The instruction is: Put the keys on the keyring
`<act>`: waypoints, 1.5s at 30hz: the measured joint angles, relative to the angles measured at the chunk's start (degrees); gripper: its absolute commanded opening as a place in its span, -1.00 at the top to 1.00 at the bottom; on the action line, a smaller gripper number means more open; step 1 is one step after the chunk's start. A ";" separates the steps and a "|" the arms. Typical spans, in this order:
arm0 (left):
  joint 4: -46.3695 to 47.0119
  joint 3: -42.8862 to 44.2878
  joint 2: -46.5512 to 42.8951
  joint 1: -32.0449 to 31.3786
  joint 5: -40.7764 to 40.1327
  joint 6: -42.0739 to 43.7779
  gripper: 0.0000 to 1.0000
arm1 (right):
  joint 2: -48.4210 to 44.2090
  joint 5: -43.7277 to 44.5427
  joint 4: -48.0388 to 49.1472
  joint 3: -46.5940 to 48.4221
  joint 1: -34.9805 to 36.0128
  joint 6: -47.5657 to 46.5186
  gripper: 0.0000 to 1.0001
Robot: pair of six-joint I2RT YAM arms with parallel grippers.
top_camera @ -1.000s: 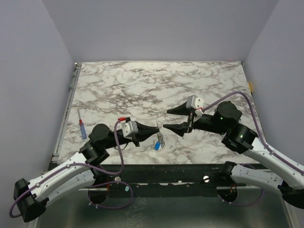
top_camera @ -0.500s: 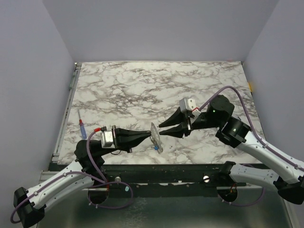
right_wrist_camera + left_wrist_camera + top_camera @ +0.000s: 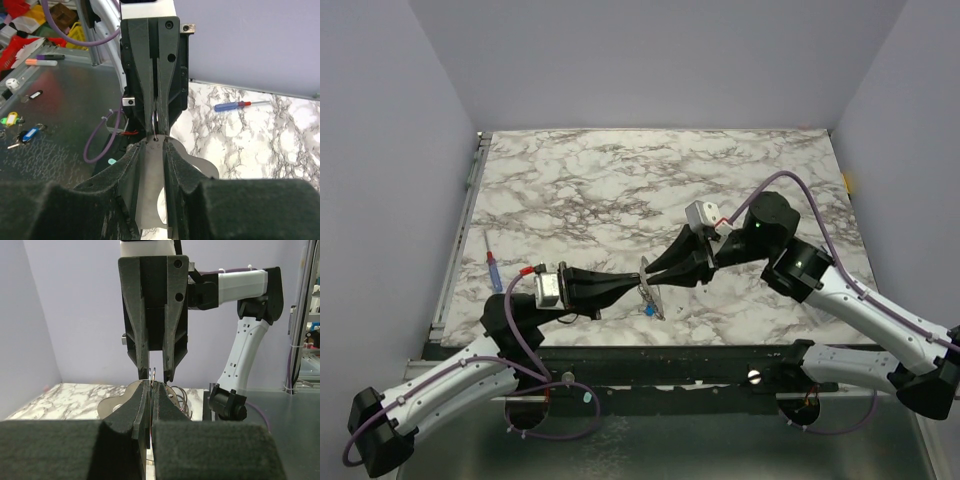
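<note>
Plain lavender walls (image 3: 650,60) enclose the white, grey-veined marble table (image 3: 620,170) on three sides; dull grey metal flooring (image 3: 670,440) lies below its near edge.

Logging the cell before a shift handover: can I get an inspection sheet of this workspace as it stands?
Surface: marble table top, no spills seen.
Job's things: keyring and a flat silvery piece are held up between the grippers; blue-headed key lies on the marble below.
Clutter: screwdriver near the table's left edge.
Grippers: left gripper shut on the keyring; right gripper has its jaws close either side of the flat piece, grip not confirmable.
Cables: purple cables loop along both arms.
Surroundings: lilac walls; tagged keys on a metal bench off the table.
</note>
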 measured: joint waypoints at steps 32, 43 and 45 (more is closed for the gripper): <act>0.83 0.00 3.19 0.28 0.07 0.33 0.24 | 5.11 -1.99 -5.40 5.33 -0.70 -2.10 0.98; -3.67 0.52 1.64 0.22 0.48 3.78 0.02 | 5.53 2.34 -9.38 5.42 -0.50 -5.81 0.98; -6.71 1.53 1.16 0.22 0.04 5.29 0.06 | 5.53 3.48 -9.42 5.35 -0.46 -6.12 0.98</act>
